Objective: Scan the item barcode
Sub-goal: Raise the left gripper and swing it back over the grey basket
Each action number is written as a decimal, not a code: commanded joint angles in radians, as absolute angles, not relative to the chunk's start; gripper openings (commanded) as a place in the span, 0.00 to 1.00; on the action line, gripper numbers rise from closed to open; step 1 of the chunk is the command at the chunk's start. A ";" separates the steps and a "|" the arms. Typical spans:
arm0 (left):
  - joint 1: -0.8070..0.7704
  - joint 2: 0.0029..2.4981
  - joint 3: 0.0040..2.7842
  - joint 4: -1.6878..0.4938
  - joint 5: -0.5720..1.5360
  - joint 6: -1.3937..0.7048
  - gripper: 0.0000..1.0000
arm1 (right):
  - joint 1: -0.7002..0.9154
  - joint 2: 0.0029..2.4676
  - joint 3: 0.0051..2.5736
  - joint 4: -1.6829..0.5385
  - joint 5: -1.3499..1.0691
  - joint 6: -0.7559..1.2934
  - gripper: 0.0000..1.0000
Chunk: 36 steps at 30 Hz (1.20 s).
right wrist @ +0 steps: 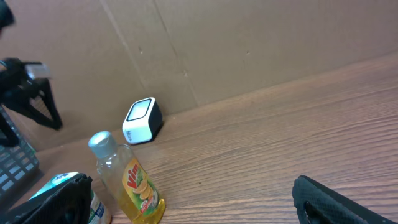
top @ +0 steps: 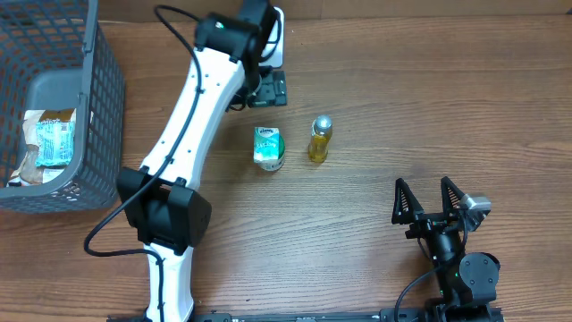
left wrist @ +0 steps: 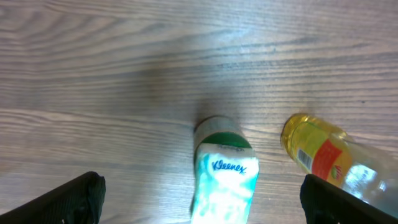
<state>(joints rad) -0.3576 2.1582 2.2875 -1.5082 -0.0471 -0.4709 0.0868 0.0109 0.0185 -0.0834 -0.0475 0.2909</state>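
The Kleenex canister point(left wrist: 224, 177) was seen just before the wide-spread left gripper point(top: 270, 89), its arm point(top: 201, 98) stretched far forward.

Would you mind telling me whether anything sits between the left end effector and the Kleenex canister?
Nothing visible does: only bare table lies between the open left end effector and the Kleenex canister. The yellow bottle stands beside the canister, apart from it.

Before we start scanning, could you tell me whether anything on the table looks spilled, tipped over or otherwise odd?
Nothing stands out. The yellow bottle stands upright and capped beside the Kleenex pack, the scanner sits by the back wall, and no spill shows on the table.
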 commanded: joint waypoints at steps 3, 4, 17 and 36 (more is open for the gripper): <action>-0.321 2.123 2.441 -1.606 -0.063 -0.448 1.00 | 0.093 0.003 0.008 -0.080 -0.046 0.290 1.00; -0.319 2.123 2.461 -1.628 -0.064 -0.447 0.99 | 0.093 0.003 0.008 -0.080 -0.046 0.290 1.00; -0.307 2.123 2.494 -1.687 -0.082 -0.415 1.00 | 0.093 0.003 0.008 -0.080 -0.046 0.290 1.00; -0.306 2.124 2.494 -1.689 -0.162 -0.415 1.00 | 0.093 0.003 0.008 -0.080 -0.046 0.290 1.00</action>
